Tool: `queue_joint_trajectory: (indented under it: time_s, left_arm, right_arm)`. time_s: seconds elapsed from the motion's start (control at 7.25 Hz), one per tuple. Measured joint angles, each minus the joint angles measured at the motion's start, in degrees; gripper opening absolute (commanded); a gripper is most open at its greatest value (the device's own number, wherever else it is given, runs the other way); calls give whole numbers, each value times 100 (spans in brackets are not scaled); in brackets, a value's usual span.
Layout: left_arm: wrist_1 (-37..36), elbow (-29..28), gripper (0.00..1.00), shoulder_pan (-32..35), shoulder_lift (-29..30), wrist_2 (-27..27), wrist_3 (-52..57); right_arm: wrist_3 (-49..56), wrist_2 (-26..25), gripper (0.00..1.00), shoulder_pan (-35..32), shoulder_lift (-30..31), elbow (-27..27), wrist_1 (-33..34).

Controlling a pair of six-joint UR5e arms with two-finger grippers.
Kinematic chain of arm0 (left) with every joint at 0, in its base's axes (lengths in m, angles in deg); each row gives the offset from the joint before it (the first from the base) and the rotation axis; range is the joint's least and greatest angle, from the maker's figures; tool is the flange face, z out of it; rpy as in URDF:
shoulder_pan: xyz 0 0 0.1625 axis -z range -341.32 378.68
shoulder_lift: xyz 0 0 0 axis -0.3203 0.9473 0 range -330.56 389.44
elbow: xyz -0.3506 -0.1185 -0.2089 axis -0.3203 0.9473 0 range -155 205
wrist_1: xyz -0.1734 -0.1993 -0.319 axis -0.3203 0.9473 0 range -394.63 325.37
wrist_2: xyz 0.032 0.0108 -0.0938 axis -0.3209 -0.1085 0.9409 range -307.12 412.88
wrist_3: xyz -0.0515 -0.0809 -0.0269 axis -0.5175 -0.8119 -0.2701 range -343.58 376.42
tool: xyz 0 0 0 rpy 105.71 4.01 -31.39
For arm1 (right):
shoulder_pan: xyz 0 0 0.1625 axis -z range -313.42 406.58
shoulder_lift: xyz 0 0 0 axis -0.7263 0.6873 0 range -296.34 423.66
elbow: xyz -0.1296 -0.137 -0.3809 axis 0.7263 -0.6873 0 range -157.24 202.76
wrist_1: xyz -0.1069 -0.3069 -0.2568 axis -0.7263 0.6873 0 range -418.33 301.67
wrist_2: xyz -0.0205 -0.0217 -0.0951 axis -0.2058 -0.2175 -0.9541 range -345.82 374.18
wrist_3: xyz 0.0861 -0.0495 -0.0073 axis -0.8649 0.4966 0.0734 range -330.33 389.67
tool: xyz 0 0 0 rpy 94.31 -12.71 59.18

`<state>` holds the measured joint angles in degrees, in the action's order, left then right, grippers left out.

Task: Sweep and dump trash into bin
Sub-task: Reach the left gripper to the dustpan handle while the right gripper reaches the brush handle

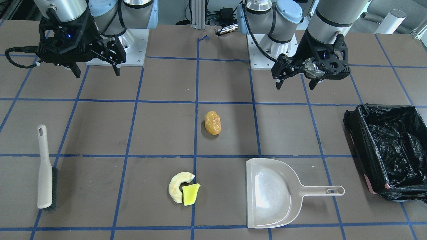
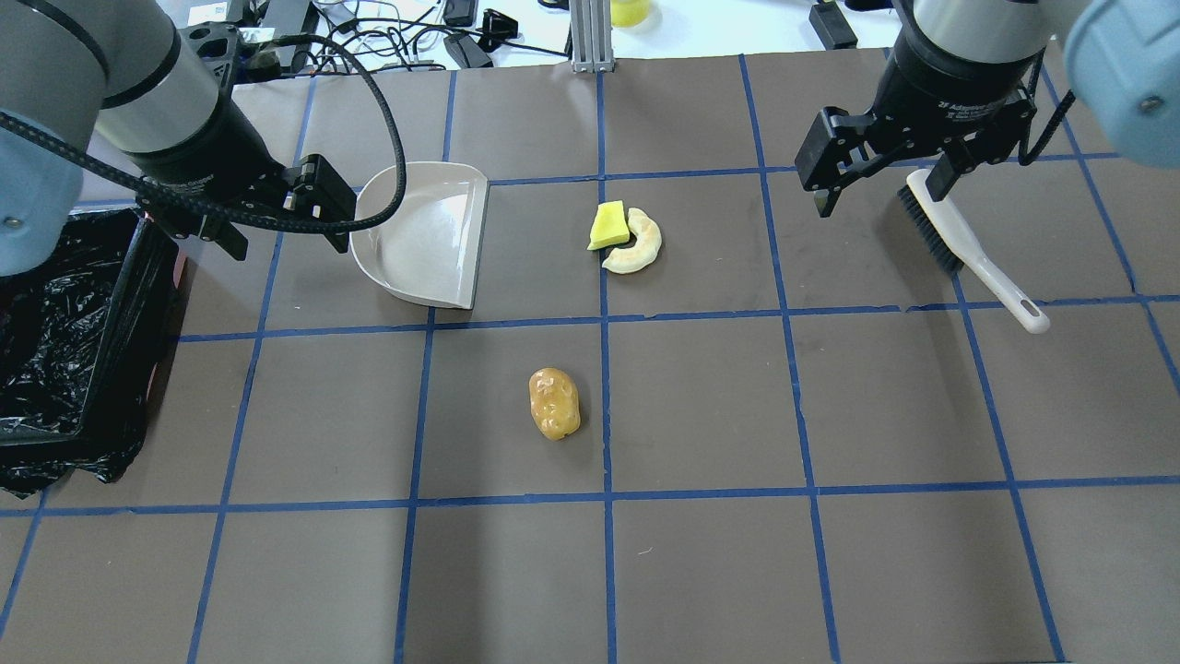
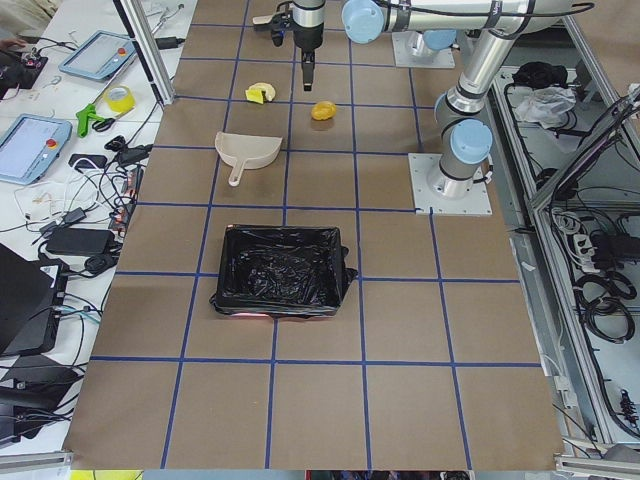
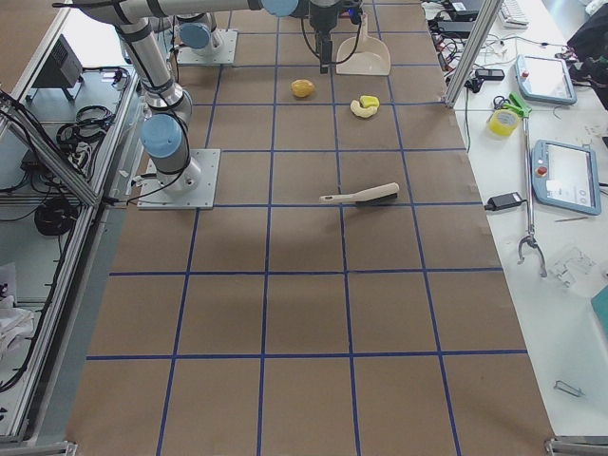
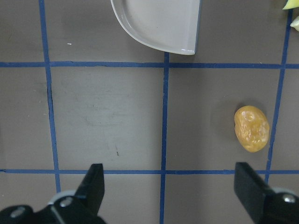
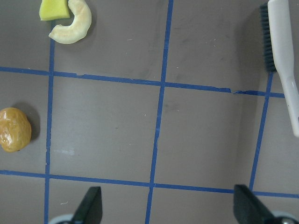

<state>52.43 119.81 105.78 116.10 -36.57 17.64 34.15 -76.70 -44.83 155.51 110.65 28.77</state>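
Black fingers spread wide and empty on the right gripper (image 2: 880,189). Just below and outward of it: the brush (image 2: 968,249), laid lengthwise front to back, bristles at the far end, handle toward the robot. Likewise spread and empty: the left gripper (image 2: 286,242), close by the dustpan (image 2: 419,240). Off the dustpan's open edge: sponge wedge (image 2: 608,226) touching crescent (image 2: 636,244). Robot-side of the dustpan: potato lump (image 2: 554,403). Past the dustpan's handle side: bin (image 2: 111,318). Probably right arm for brush, left for dustpan.
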Motion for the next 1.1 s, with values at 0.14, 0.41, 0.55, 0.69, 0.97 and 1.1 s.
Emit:
queue_joint_trajectory:
  time_s: [0.14, 0.41, 0.55, 0.69, 0.97, 1.1]
  left_arm:
    - [13, 1, 100, 0, 0, -3, 1]
    - [43, 1, 100, -13, 3, -15, 21]
    - [46, -11, 100, -39, 15, -13, 57]
    - [36, -44, 100, -73, 59, 9, 116]
    - [-235, -94, 100, -102, 166, 13, 245]
    - [-335, -74, 100, -104, 183, 6, 235]
  right_arm:
    - [0, 0, 100, 0, 0, 0, 0]
    - [12, -2, 100, 1, 4, -2, -2]
    - [25, -8, 100, 6, 17, -8, -12]
    - [29, -22, 100, 8, 31, -13, -21]
    - [119, -247, 100, 100, 11, 2, -39]
    - [468, -429, 100, 247, -10, 22, -38]
